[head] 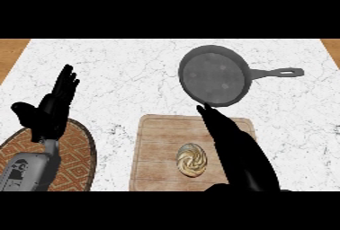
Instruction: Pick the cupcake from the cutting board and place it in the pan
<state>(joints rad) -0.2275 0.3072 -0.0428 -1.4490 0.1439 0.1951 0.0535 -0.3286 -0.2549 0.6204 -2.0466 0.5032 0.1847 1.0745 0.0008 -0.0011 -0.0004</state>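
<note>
A cupcake [192,159] with swirled cream-and-brown frosting sits on the wooden cutting board [159,139], near its front middle. A grey pan [211,75] lies beyond the board on the white marble counter, its handle [279,72] pointing right. My right hand [234,143] hovers over the board's right side, fingers straight and pointing toward the pan, just right of the cupcake and apart from it. My left hand [51,108] rests open at the left, fingers up, holding nothing.
A round woven mat [74,157] with an orange diamond pattern lies at the lower left under my left forearm. Wooden strips [12,49] show at the counter's far left and right edges.
</note>
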